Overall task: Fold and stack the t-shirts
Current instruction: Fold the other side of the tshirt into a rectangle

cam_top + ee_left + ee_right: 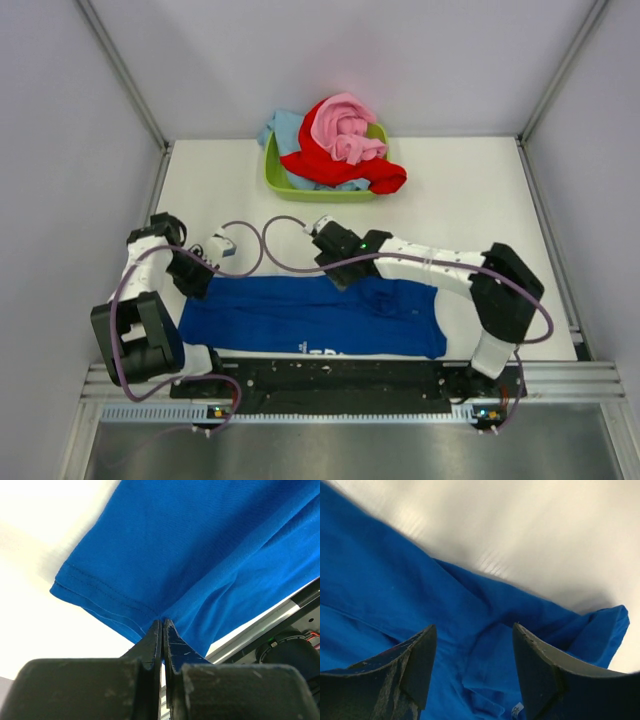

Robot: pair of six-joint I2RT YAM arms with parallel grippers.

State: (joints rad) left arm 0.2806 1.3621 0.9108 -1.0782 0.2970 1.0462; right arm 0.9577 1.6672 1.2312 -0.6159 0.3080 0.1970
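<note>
A lime green tub (275,178) sits at the upper centre of the white surface (480,190), heaped above its rim. In it a pink t-shirt (345,130) is bunched on top of a red t-shirt (320,160), and a light blue t-shirt (283,128) shows at the tub's upper left corner. The red one spills over the right rim onto the surface.

The royal blue t-shirt (310,315) lies spread in a wide band across the lower centre of the overhead view, well apart from the tub. A bit of white lettering shows at its bottom edge.

The left jaws are pressed together with no gap. The left wrist view shows their tips pinching the stitched hem of the royal blue t-shirt (200,545), and the cloth puckers where they meet it. This is at the shirt's upper left corner in the overhead view.

The right jaws stand wide apart with nothing between them. They are over rumpled folds of the royal blue t-shirt (395,605) near its upper edge, right of centre. Whether their tips touch the cloth cannot be told.
</note>
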